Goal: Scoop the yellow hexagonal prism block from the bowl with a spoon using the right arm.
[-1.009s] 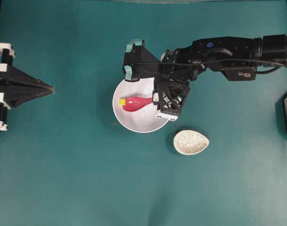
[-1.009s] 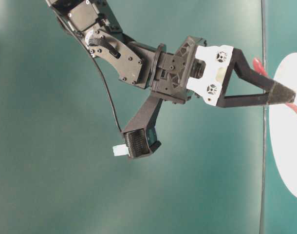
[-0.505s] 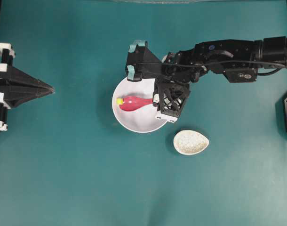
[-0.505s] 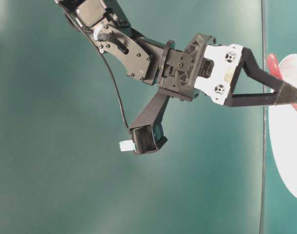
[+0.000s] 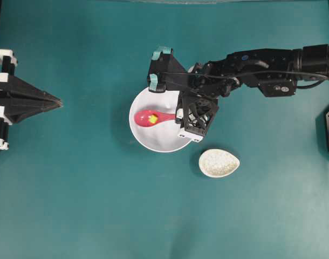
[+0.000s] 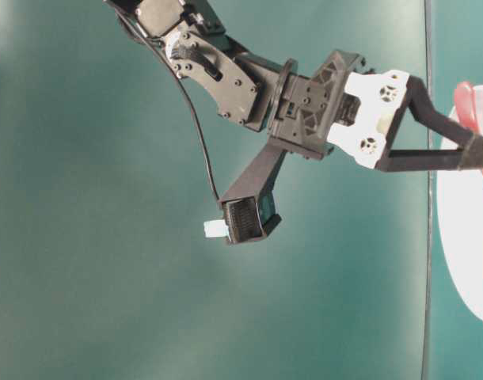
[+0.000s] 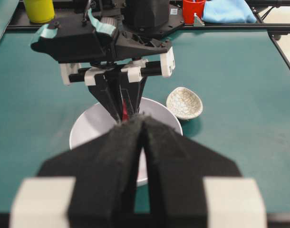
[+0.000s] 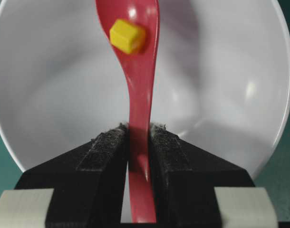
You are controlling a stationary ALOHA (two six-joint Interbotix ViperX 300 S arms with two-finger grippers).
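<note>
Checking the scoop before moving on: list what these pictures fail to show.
- Overhead: spoon handle's end, hidden under the right hand.
- Table-level: yellow block out of view; bowl cut off by the right edge.
- Left wrist: spoon scoop hidden behind the left hand.
- Right wrist: spoon tip cut off at the top edge.

the spoon's [image 8: 138, 71] scoop tip, probably rounded, is cut off above.

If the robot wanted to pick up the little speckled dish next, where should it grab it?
Probably by the rim. The speckled dish sits upright and open on the table, apart from the white bowl, so a hand could come straight down with one finger inside the wall and one outside. The narrow pointed end, facing right in the overhead view, looks easiest to pinch.
</note>
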